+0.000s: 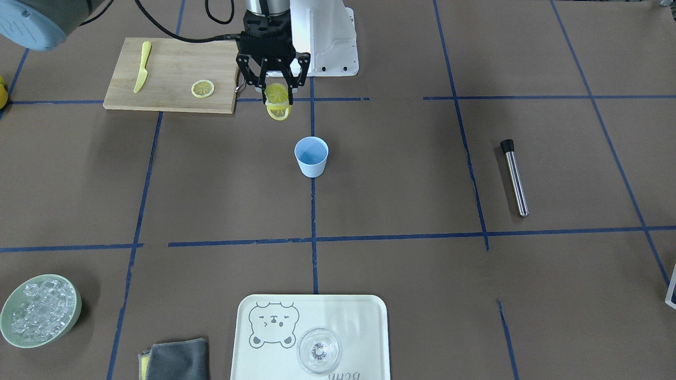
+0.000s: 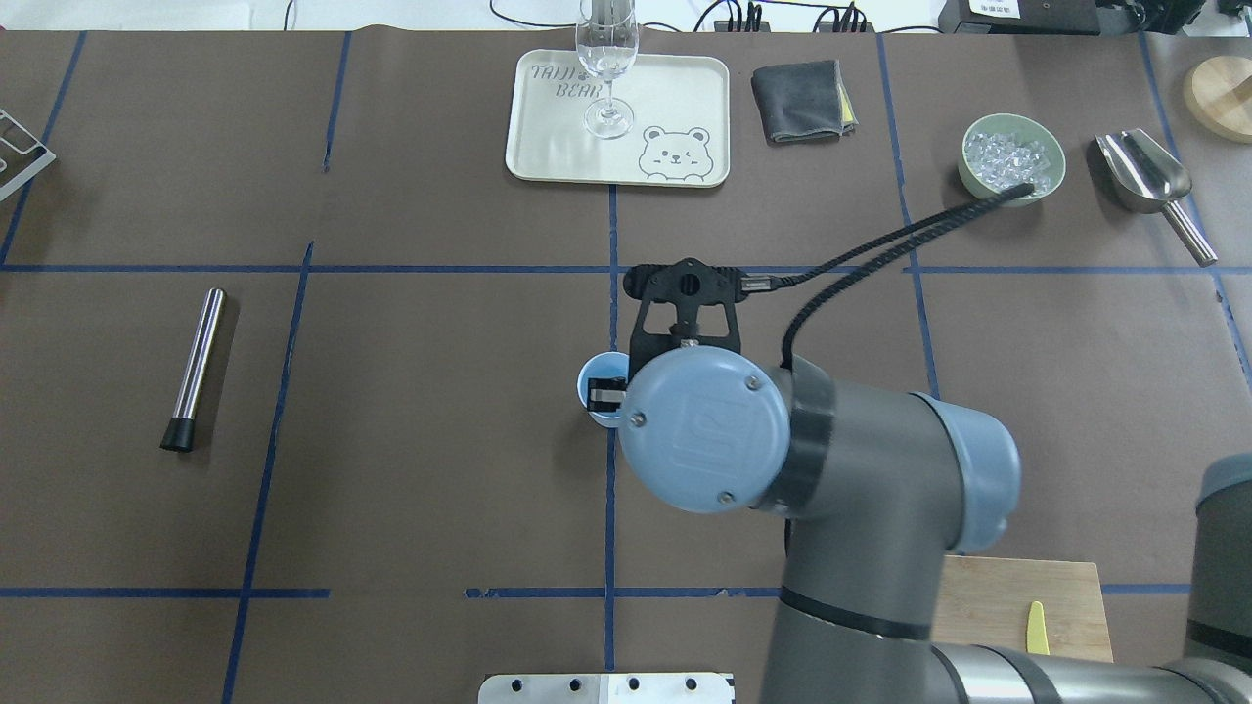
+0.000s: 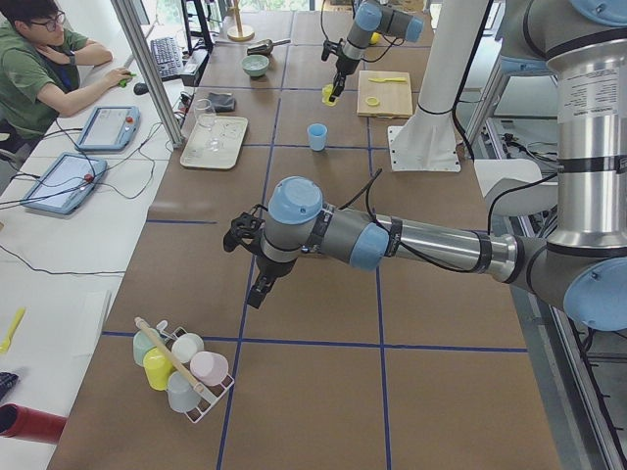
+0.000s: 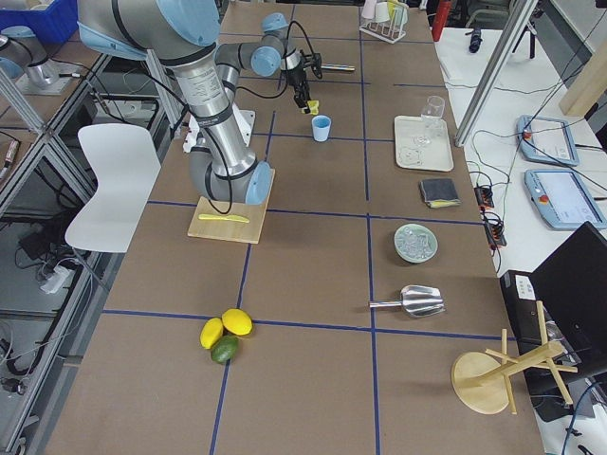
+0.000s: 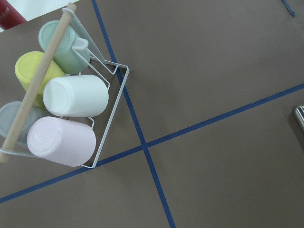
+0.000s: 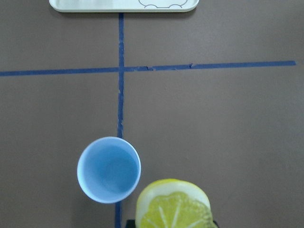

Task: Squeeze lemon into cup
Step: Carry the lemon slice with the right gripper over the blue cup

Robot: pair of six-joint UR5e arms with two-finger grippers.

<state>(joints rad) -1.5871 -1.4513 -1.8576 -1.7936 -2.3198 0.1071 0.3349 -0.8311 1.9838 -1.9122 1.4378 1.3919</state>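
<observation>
Yellow lemon slices (image 6: 173, 204), nearest the right wrist lens, are being clamped in the right pincer (image 1: 276, 99), which is being kept narrow around them, clear above the bench (image 1: 401, 200). Two stacked slices are being shown in the front view, the lower one tilted and hanging beneath the upper.

At 10 o'clock from the slices in the wrist view, the light-blue cup (image 6: 109, 169) is being seen upright on the bench, apart from them, its mouth open, and it is being crossed underneath by a blue tape line (image 6: 120, 95). In the front view the cup is being shown at 5 o'clock from the pincer.

At 9 o'clock from the pincer in that view, a wooden board (image 1: 174, 60) is being occupied by a loose slice (image 1: 203, 88) and a yellow knife (image 1: 141, 67).

The left pincer (image 3: 257, 292) is being held above the bench near a rack of cups (image 5: 71, 95). Whether it is wide or narrow cannot be told.
</observation>
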